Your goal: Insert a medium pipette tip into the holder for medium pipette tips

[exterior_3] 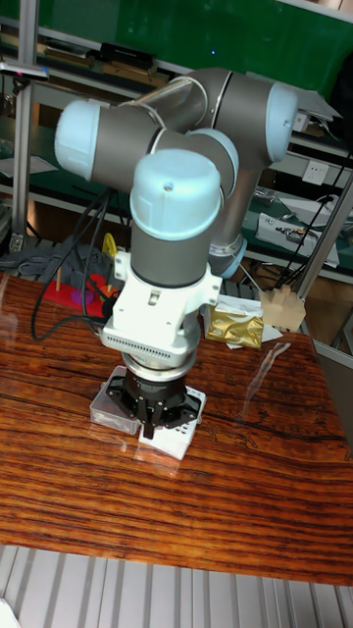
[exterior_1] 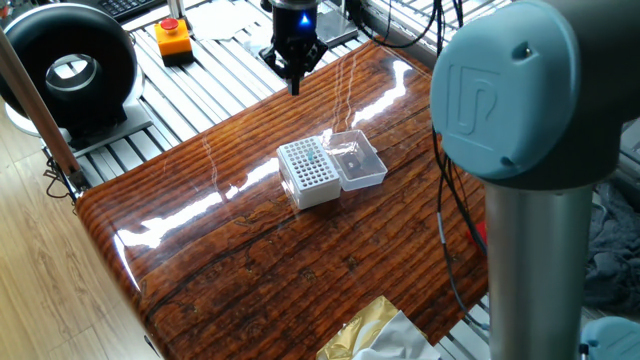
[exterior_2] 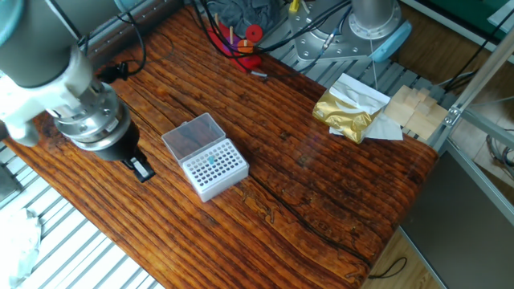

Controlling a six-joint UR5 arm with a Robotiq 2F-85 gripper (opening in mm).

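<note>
The holder for medium pipette tips (exterior_1: 308, 172) is a white box with a grid of holes, standing mid-table; its clear lid (exterior_1: 357, 160) lies open beside it. In the other fixed view the holder (exterior_2: 214, 167) sits just right of my gripper (exterior_2: 143, 170), a small gap between them. My gripper (exterior_1: 295, 86) hangs over the table's far edge, fingers pressed together and pointing down. In the tall view my gripper (exterior_3: 149, 428) covers part of the holder (exterior_3: 184, 440). What looks like a teal pipette tip stands in the holder's grid.
A gold foil bag (exterior_2: 345, 112), wooden blocks (exterior_2: 414, 108) and a red toy with pegs lie at one end of the table. An orange stop button (exterior_1: 173, 38) and a black round device (exterior_1: 70, 70) stand beyond the table. The arm's grey column (exterior_1: 530, 230) fills the foreground.
</note>
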